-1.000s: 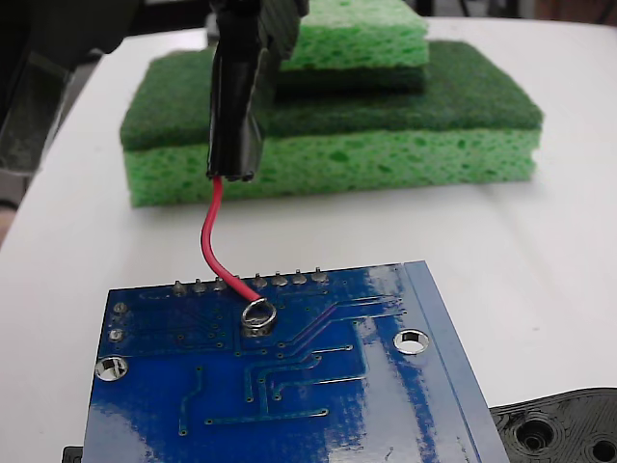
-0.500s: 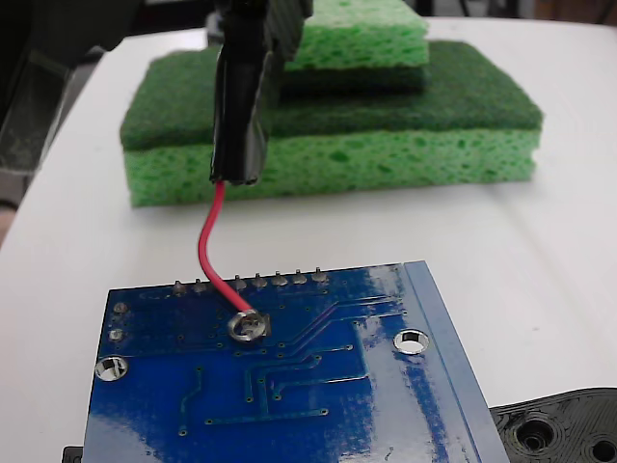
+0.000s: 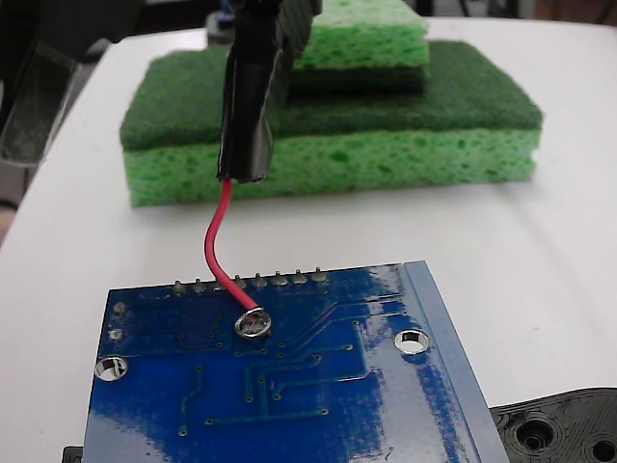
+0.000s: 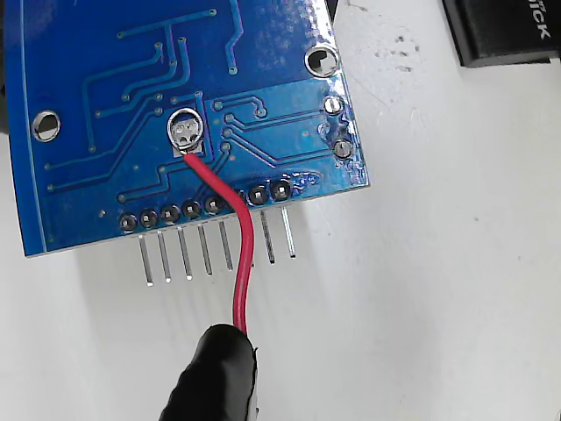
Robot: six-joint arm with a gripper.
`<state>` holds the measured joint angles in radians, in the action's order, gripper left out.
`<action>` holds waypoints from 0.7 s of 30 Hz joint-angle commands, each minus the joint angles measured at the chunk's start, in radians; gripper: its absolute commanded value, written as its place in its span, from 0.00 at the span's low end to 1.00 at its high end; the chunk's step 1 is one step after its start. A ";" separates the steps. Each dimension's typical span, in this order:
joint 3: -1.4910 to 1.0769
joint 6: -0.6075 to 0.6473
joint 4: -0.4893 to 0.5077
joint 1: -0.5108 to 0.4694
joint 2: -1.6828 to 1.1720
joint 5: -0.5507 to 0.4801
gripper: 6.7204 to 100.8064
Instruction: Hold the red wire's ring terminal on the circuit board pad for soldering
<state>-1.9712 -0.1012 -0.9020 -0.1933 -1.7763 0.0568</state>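
Shifted slightly right since the earlier frame, the tool (image 3: 253, 106) grips the red wire (image 3: 218, 246) by its black sleeve. The ring terminal (image 4: 185, 132) lies flat over the pad (image 4: 187, 134) on the circuit board (image 3: 308, 405), likely pressed there for soldering.

Both views are brightly and evenly lit. In the fixed view, pale glare streaks the glossy circuit board (image 3: 289, 386) along its right side, and the green sponges (image 3: 386, 125) behind look slightly soft. In the wrist view the white counter (image 4: 438, 263) is nearly washed out, the board's pins cast faint grey shadows, and the black sleeve (image 4: 215, 377) at the bottom edge is blurred
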 commanded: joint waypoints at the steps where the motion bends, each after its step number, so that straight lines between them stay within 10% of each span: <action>1: 0.009 -0.002 -0.002 0.000 -0.003 0.012 0.99; 21: 0.014 -0.003 -0.008 0.000 -0.005 0.015 0.99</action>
<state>-1.9666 -0.1043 -0.9112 -0.1948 -1.7763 0.0629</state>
